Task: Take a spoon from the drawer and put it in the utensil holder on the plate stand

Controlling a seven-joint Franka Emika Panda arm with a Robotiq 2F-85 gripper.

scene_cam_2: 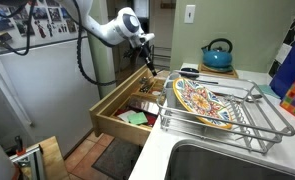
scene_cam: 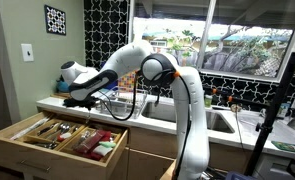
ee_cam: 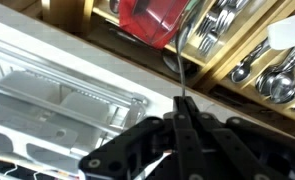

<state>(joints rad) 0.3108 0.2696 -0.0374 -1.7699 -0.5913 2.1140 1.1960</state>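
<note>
Kitchen, window behind the sink (scene_cam: 223, 122), dark patterned tile on the wall. In an exterior view the white arm (scene_cam: 182, 95) reaches over the counter (scene_cam: 49, 103) toward its left end. The end effector (scene_cam: 79, 97) hangs above the counter's front edge. Below that edge the drawer (scene_cam: 45, 158) is pulled fully out. Its wooden dividers make long compartments with cutlery and red items; too small to sort here.

In an exterior view a fridge (scene_cam_2: 37, 95) stands beyond the open drawer (scene_cam_2: 111, 116). A teal kettle (scene_cam_2: 217, 55) sits at the counter's far edge. The plate stand (scene_cam_2: 255, 122) sits on the counter beside the sink (scene_cam_2: 227, 162). It holds one patterned plate (scene_cam_2: 199, 102) upright in its slots. The end effector (scene_cam_2: 148, 60) is above the drawer-side end of the stand, and a thin item hangs under it.

Wrist view: the end effector (ee_cam: 182, 108) is closed narrow, fingers pinched on the handle of the spoon (ee_cam: 177, 62). The spoon's bowl cannot be made out. Past it lies the drawer (ee_cam: 223, 68):
- a red item (ee_cam: 152, 18) in one compartment
- forks (ee_cam: 219, 22) in the next
- loose spoons (ee_cam: 272, 80) in the one after

Silvery ribbed metal (ee_cam: 67, 95) fills the lower left. Stand or its tray: cannot tell.
</note>
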